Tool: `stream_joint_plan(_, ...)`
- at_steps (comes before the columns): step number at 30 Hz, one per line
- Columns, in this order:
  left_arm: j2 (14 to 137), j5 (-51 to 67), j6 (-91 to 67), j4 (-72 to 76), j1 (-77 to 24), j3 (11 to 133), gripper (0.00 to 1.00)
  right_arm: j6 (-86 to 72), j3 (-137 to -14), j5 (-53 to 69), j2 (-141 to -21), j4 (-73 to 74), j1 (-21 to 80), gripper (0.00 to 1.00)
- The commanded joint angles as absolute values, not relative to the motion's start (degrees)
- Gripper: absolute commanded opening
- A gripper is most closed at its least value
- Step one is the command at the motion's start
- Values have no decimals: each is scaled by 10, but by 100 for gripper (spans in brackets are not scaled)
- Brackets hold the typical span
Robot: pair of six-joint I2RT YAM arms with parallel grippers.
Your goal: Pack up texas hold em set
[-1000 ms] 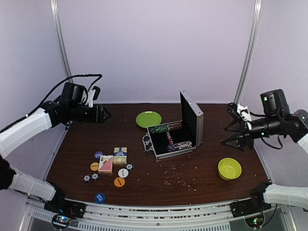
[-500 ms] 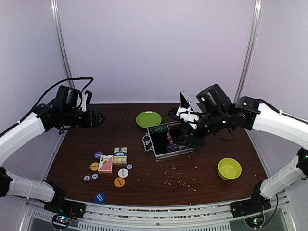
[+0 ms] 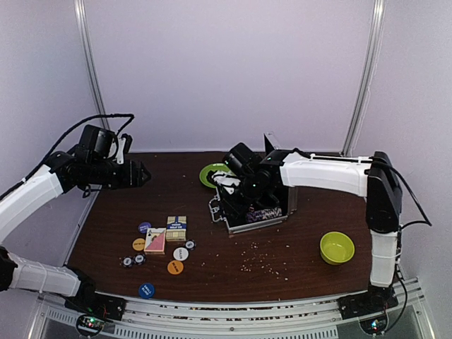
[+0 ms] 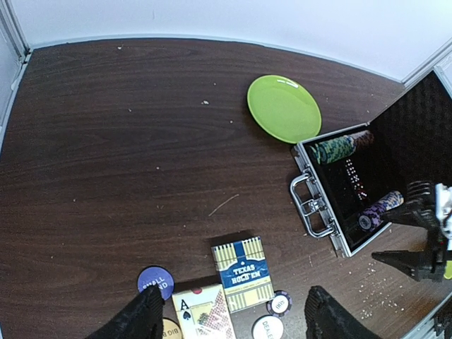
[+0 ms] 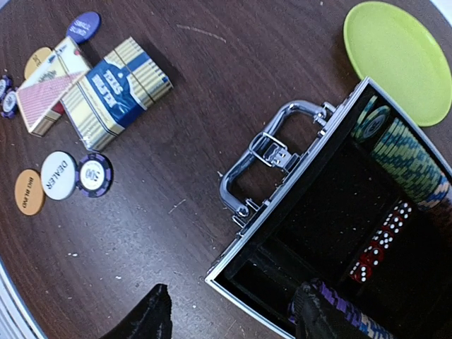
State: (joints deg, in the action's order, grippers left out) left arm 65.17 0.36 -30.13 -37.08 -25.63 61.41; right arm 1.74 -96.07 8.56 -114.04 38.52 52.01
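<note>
Change: right hand (image 5: 229, 314) has swung in from the far right and now hangs over the open case (image 3: 261, 222), mid-desk.
Hands: both spread, empty; left hand (image 4: 233, 321) hovers far left.
Meaning: decks (image 4: 244, 272) and discs (image 3: 175, 267) lie unpacked, near left.

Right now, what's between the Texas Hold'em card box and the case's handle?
Only bare tabletop separates the Texas Hold'em card box from the case handle; the right wrist view shows it.
</note>
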Motion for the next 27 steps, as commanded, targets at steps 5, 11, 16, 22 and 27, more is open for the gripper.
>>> stream_joint_plan(5, 639, 20, -290, -350, -259, 596, 71, 1, -999, 49, -1208, 413, 523, 57)
stream_joint_plan(11, 623, 33, -295, -333, -259, 570, 71, 4, -1003, 48, -1237, 419, 522, 57)
stream_joint_plan(16, 624, 32, -287, -332, -259, 570, 71, 11, -1016, 38, -1262, 426, 522, 61)
stream_joint_plan(22, 629, 36, -288, -331, -259, 567, 71, 18, -1025, 45, -1283, 433, 522, 61)
stream_joint_plan(27, 629, 37, -293, -325, -259, 560, 71, 31, -1016, 81, -1284, 441, 523, 55)
